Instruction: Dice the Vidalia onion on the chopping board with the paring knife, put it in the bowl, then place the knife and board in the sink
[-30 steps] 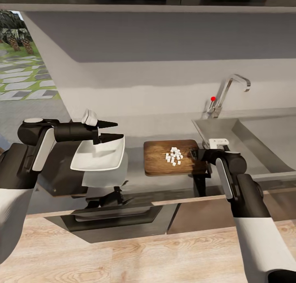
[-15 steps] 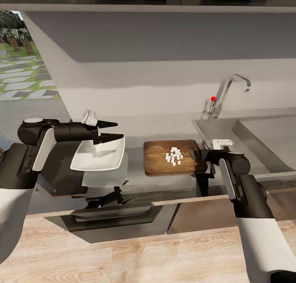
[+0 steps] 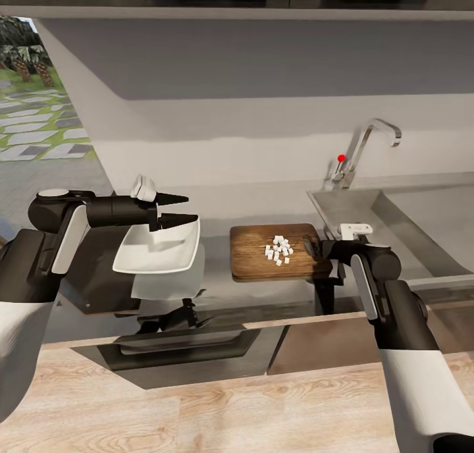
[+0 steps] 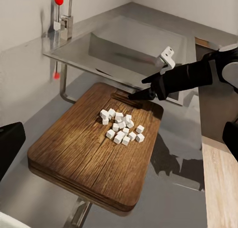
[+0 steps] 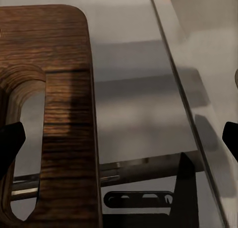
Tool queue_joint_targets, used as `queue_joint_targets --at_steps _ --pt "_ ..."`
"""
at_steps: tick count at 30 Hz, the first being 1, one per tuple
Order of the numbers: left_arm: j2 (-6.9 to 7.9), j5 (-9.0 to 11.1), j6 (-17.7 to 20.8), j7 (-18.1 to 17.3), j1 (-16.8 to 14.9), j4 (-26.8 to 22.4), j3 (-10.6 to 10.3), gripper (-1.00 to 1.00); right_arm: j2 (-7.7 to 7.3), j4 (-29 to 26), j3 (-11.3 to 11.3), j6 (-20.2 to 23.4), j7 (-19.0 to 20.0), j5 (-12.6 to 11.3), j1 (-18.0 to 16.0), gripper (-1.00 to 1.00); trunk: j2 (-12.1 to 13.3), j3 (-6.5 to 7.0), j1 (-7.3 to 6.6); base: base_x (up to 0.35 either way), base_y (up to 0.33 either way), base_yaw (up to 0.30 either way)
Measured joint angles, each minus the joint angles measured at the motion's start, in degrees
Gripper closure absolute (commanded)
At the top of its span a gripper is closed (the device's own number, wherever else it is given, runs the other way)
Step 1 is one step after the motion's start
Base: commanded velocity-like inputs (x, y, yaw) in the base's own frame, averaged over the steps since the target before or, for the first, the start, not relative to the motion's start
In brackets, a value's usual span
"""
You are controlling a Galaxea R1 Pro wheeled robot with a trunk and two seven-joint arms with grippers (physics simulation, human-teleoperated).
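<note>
Chopping board (image 3: 276, 251) lying on the countertop (image 3: 217, 206), right end close against the left rim of the sink (image 3: 395, 219). Diced onion (image 3: 279, 249) heaped in a loose pile of small white cubes right of centre on the board, toward its handle slot (image 5: 22, 153). Chrome tap (image 3: 368, 143) with red knob standing at the sink's rear left corner.

Right gripper (image 3: 311, 247) positioned at the board's right end, by the handle slot; in the left wrist view the dark fingertips (image 4: 144, 91) sit on or just above that end of the board. In the right wrist view, fingers spread wide at either side, slotted end of the board between them; nothing clamped.

Bowl (image 3: 158, 247) standing on the countertop's left portion, well apart from the board, its pale reflection visible on the glossy surface beneath. Left gripper (image 3: 179, 209) in the air above the bowl, two pointed fingers one above the other with a wide, empty gap between. No contact with the rim; nothing gripped.
</note>
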Motion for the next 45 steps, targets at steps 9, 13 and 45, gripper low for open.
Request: queue_joint_targets --at_steps 9,13,45 --pt "0.00 0.0 0.0 0.0 0.0 0.0 0.0 -1.00 -0.01 0.0 0.0 0.0 0.0 0.0 0.0 -1.00 0.0 -0.33 0.00 0.000 0.000 0.000" --pt "0.00 0.0 0.0 0.0 0.0 0.0 0.0 -1.00 0.00 0.0 0.0 0.0 0.0 0.0 0.0 -1.00 0.0 -0.70 0.00 0.002 0.000 0.000" --pt "0.00 0.0 0.1 0.0 0.0 0.0 0.0 -1.00 0.02 -0.6 0.0 -0.1 0.0 -0.4 0.0 -1.00 0.0 -2.27 -0.01 0.036 0.019 0.000"
